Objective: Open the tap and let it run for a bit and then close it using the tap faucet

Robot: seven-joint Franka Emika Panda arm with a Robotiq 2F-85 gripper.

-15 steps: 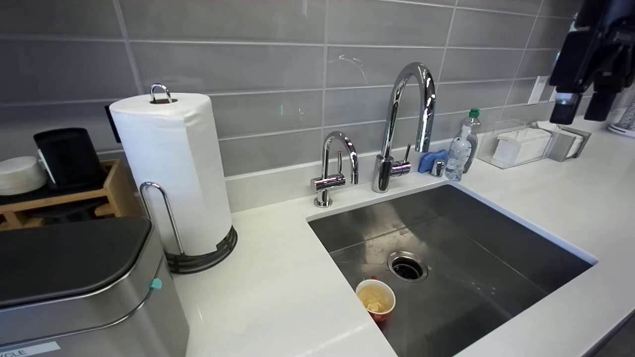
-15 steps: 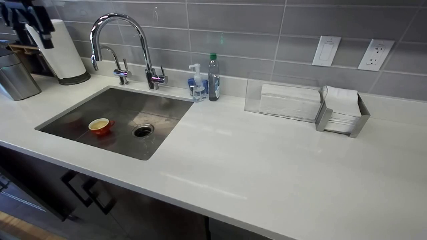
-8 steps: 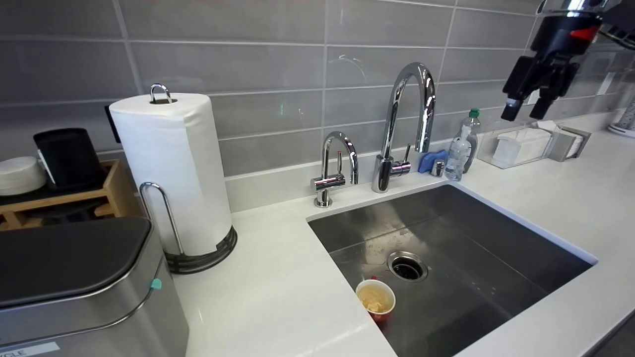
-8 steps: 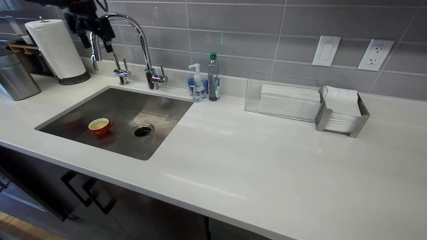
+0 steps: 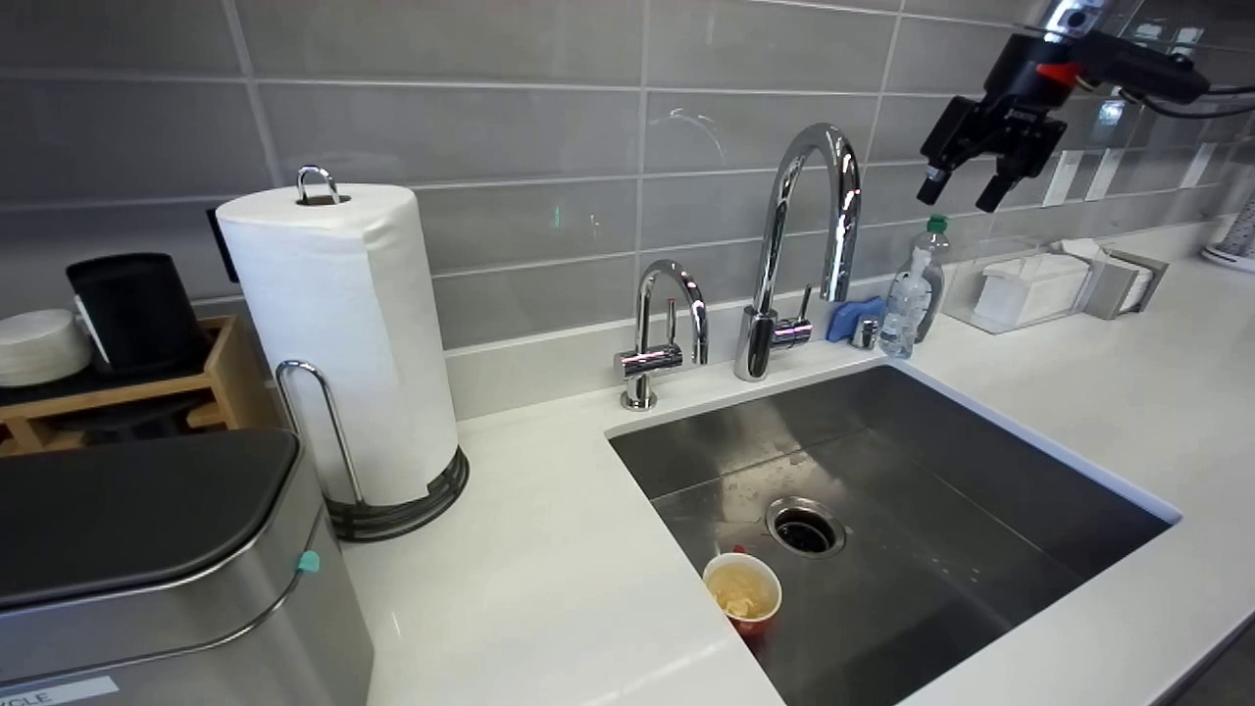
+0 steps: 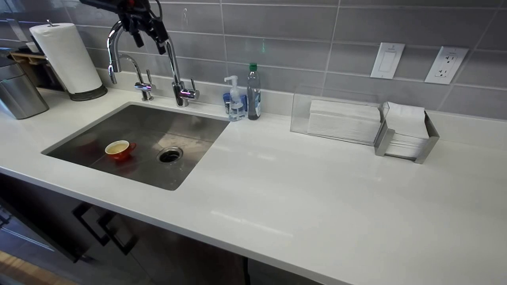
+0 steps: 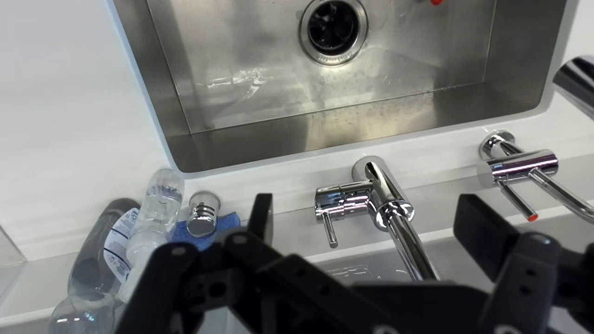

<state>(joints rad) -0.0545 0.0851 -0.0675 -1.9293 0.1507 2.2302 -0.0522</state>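
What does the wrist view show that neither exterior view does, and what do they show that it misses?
Only the wrist view frames the lever of the big tap between the fingers of the open claw. Only the exterior views show the paper towels, the bin and the wooden rack. All share the big tap, its lever, the small tap, sink, drain and pump bottle.

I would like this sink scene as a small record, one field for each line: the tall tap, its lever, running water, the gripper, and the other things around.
tall tap: chrome, arched
lever: on the side of the tall tap, nothing touching it
running water: none visible
gripper: open, raised, holding nothing, apart from the tall tap
smaller tap: chrome, arched, beside the tall tap
sink: steel; red cup upright in it, apart from the drain
pump bottle: clear, beside a green-capped bottle
paper roll: white, upright
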